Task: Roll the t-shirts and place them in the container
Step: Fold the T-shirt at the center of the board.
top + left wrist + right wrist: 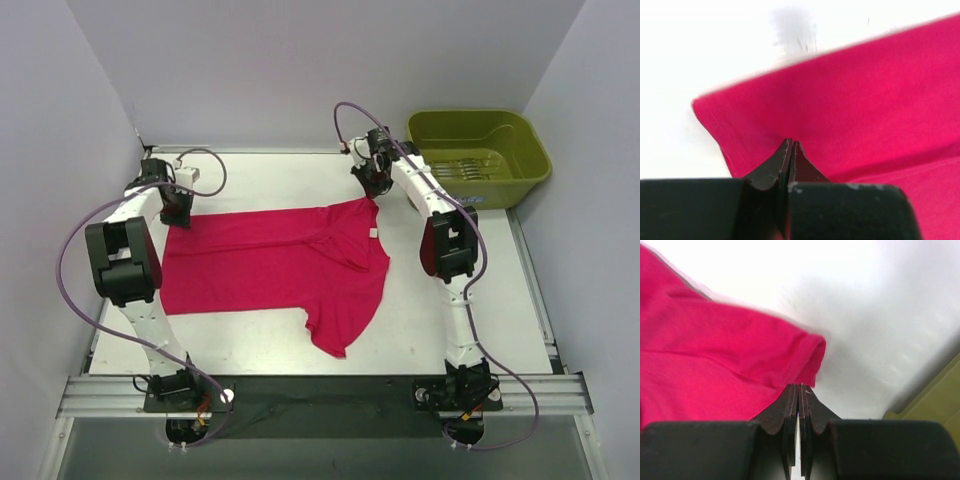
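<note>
- shirt (270,265) lies spread across the table (430,310), one sleeve pointing at the near edge
- left gripper (791,142) has its jaws pressed together, pinching the shirt's far left corner
- right gripper (798,386) same deal, pinching the far right corner, near the tub (480,155)

The t-shirt (270,265) is a plain magenta-red with a white label (372,233). The tub (510,190) is olive-green. The table (420,300) is white and the walls (300,60) are pale grey. The arms (150,325) are white with black joints, and their cables (60,262) are purple.
</note>
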`<state>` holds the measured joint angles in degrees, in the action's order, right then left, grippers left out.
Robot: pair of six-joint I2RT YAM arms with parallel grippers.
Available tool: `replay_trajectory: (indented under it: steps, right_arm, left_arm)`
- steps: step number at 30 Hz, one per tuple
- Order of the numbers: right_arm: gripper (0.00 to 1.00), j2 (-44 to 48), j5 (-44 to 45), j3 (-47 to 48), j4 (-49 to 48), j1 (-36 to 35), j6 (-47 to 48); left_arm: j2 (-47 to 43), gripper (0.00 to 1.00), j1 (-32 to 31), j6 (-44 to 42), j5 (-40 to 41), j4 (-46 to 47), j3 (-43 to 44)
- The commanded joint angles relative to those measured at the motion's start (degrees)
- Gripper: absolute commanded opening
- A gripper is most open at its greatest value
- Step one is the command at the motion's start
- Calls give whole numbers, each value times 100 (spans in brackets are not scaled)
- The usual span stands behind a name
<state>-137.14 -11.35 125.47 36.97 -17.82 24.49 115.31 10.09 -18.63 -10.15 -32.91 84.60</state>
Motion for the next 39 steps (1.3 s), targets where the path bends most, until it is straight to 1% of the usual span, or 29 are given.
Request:
replay_trajectory:
  steps: [1,4,10,14,16,18,20,22,29,30,31,32,33,34,35,36,37,38,39]
  right_arm:
    - [0,-137,28,417,-120,-344,266]
    - [0,-295,177,478,-252,-406,503]
    - [0,-629,660,593,-366,-432,890]
    - [0,-682,942,391,-349,-441,1338]
    - [0,-665,1056,233,-348,-432,1409]
    - [0,-647,1118,162,-348,-424,1444]
    - [0,-656,1433,66,-340,-389,1453]
    - [0,-647,1522,4,-340,-371,1418]
    - [0,-542,1847,91,-348,-292,1102]
    - [0,-437,1821,118,-340,-283,1006]
    - [0,-341,1551,118,-366,-248,831]
    - [1,-218,1401,109,-410,-230,664]
    - [13,36,1269,118,-471,-213,523]
    - [18,160,919,127,-567,-213,391]
    - [22,292,794,127,-603,-221,172]
    - [28,563,645,66,-664,-239,74]
    - [31,696,165,13,-708,-256,-22]
    - [33,837,-171,-101,-691,-265,-145]
    - [39,1073,-435,-380,-691,-292,-259]
  left_arm:
    - [254,1,-51,106,-128,-23,601]
    - [466,1,-59,79,92,3,742]
    - [598,0,-51,44,505,109,725]
    - [660,0,-51,9,654,153,690]
    - [686,0,-51,0,829,214,655]
    - [686,0,-33,-9,918,241,646]
    - [704,0,-16,-18,971,267,663]
    - [739,0,-7,-9,971,293,672]
    - [686,0,-7,79,1112,320,848]
    - [651,0,-15,97,1077,311,909]
    - [547,0,-16,184,1025,285,944]
    - [476,1,-16,228,850,276,1005]
    - [406,3,-16,263,544,259,1119]
    - [257,7,-24,359,367,189,1190]
    - [195,8,-50,413,243,153,1260]
    - [116,11,-68,448,129,118,1313]
    - [-42,16,-94,518,-55,100,1383]
    - [-139,18,-138,553,-100,100,1384]
    - [-305,22,-156,571,-127,100,1384]
